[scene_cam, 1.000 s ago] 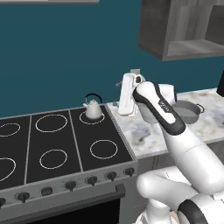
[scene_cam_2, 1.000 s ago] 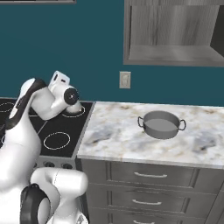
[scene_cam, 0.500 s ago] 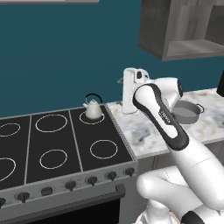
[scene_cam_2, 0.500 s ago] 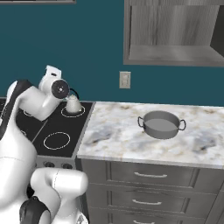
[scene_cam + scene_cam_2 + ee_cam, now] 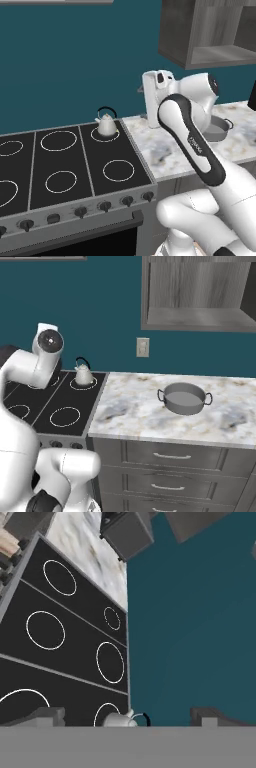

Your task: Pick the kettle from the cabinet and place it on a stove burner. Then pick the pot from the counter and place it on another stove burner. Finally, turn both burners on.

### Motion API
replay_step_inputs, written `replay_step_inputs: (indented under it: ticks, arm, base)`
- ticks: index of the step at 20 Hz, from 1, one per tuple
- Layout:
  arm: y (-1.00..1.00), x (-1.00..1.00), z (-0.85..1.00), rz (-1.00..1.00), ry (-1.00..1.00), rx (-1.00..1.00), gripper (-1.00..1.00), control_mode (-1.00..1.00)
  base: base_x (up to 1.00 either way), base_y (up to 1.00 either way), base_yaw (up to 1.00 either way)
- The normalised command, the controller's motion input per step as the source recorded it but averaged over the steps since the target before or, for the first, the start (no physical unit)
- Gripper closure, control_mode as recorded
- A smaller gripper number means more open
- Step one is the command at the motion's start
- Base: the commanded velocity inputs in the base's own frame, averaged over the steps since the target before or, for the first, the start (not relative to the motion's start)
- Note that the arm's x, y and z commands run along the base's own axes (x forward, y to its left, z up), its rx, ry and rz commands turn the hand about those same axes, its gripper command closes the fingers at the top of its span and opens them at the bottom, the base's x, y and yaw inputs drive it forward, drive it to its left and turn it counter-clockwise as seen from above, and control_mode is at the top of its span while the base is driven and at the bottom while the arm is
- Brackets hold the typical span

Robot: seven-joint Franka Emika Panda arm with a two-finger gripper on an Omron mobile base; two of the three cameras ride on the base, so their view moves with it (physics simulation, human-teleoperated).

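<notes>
The small white kettle (image 5: 106,125) stands on the back right burner (image 5: 95,137) of the black cooktop (image 5: 65,160); it also shows in the right base view (image 5: 83,375). My hand (image 5: 155,97) hovers high in front of the cooktop, drawn back from the kettle and apart from it. In the hand view my gripper (image 5: 127,717) is open, its tips wide apart, with the kettle (image 5: 120,719) low between them and farther off. The grey pot (image 5: 184,398) sits on the marble counter (image 5: 130,406), partly hidden behind my arm in the left base view (image 5: 220,131). The grey cabinet (image 5: 200,296) hangs above.
A row of dark knobs (image 5: 105,205) lines the cooktop's front edge. The other rings, such as the front right one (image 5: 118,170), are bare. A wall outlet (image 5: 143,347) sits behind the counter. Grey drawers (image 5: 170,456) are below it.
My hand has risen and drawn back, away from the kettle. The kettle stays on its burner and the pot has not moved.
</notes>
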Motion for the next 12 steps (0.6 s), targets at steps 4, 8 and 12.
replay_step_inputs:
  ticks: [4, 8, 12]
  arm:
    - [-0.23, -0.42, 0.01, -0.01, 0.04, -0.09, -1.0, -1.0]
    - [-0.36, -0.43, -0.08, -0.07, 0.0, -0.02, -1.0, -1.0]
    - [-0.34, -0.38, -0.21, -0.11, 0.0, 0.0, -1.0, -1.0]
  base:
    - [0.0, 0.0, 0.0]
    - [0.0, 0.0, 0.0]
    - [0.0, 0.0, 0.0]
